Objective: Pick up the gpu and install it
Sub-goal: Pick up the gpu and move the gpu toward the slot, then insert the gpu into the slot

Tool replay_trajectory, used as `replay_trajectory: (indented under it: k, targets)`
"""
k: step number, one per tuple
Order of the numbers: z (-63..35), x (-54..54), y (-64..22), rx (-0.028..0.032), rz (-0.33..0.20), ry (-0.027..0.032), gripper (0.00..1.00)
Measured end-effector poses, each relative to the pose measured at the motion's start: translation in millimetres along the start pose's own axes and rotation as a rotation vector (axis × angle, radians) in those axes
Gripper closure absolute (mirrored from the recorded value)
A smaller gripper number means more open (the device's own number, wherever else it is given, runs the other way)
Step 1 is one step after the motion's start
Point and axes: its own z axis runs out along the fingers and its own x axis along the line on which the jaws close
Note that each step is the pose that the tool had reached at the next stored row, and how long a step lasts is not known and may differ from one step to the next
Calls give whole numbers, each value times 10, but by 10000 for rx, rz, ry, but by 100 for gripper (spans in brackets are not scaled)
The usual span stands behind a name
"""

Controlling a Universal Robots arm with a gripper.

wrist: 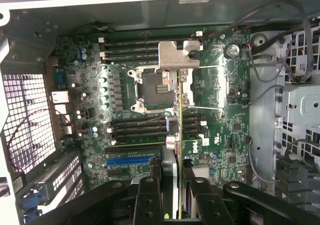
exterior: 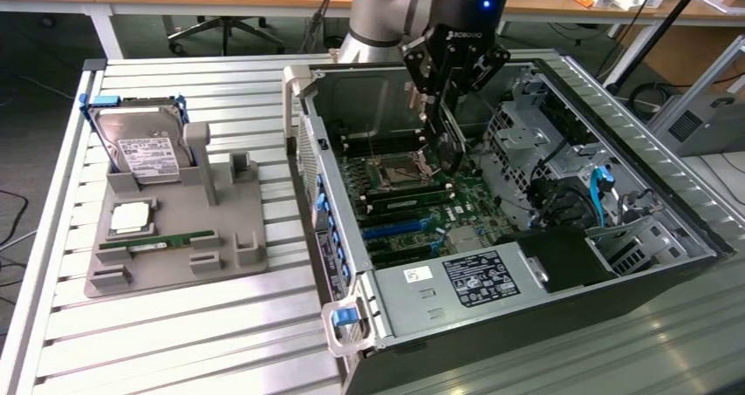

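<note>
Inside the open computer case (exterior: 361,98), the gripper (wrist: 172,187) pinches the gpu (wrist: 177,60) edge-on above the motherboard (wrist: 225,130), with free space around it.

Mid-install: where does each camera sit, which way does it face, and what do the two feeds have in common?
Exterior view: off the arm, raised above the table, looking down into the open computer case; shows the arm and the gripper holding the gpu.
Wrist view: on the wrist, looking along the gripper at the motherboard; its fingers flank the gpu, seen edge-on.
Shared: gripper, gpu, motherboard, CPU socket.
</note>
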Motion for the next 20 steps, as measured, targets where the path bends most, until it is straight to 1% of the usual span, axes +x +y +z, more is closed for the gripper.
replay_trajectory:
  k: [5, 16, 20]
  targets:
    - [22, -27, 4, 16, 0, -1, 73]
    - [23, -29, 4, 15, -3, -1, 73]
    - [24, -29, 4, 12, -97, -12, 73]
